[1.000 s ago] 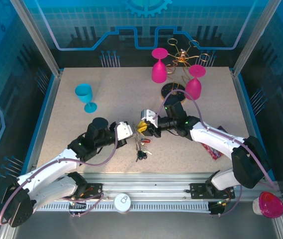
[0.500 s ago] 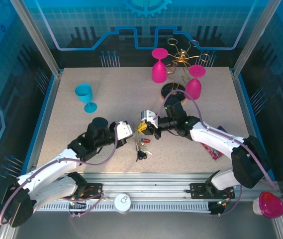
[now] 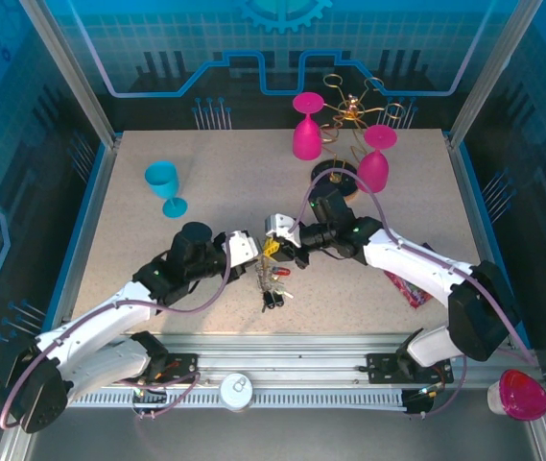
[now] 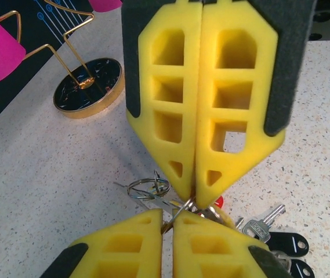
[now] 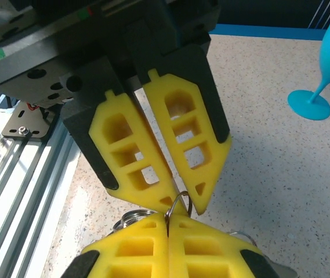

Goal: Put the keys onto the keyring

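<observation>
Flagging slip risk: the keyring (image 5: 181, 196) is pinched where the two sets of tips meet, at the centre of the top view, well above the table (image 3: 205, 163). The right gripper (image 5: 167, 220) is seen clamped flat on its wire. The left gripper (image 5: 186, 207) is closed to a narrow V around the same loop. — A

Agreed. With thin wire on soft foam, it could be twisted out if either wrist is rotated. A split-ring coil (image 4: 148, 188) is seen just left of the tips; whether it is the same ring cannot be told. — B

The keys (image 4: 262, 223) are bunched just below the tips, red head nearest, black heads at lower right. Tangling is judged likely, so the whole bunch could be dragged instead of one key. — A

Tip-to-tip collision should also be expected, since the fingers are crowded together. The rest is well apart: gold wire stand (image 3: 347, 120) and pink goblets (image 3: 307, 134) at upper right, blue goblet (image 3: 164, 182) at upper left. — B
</observation>
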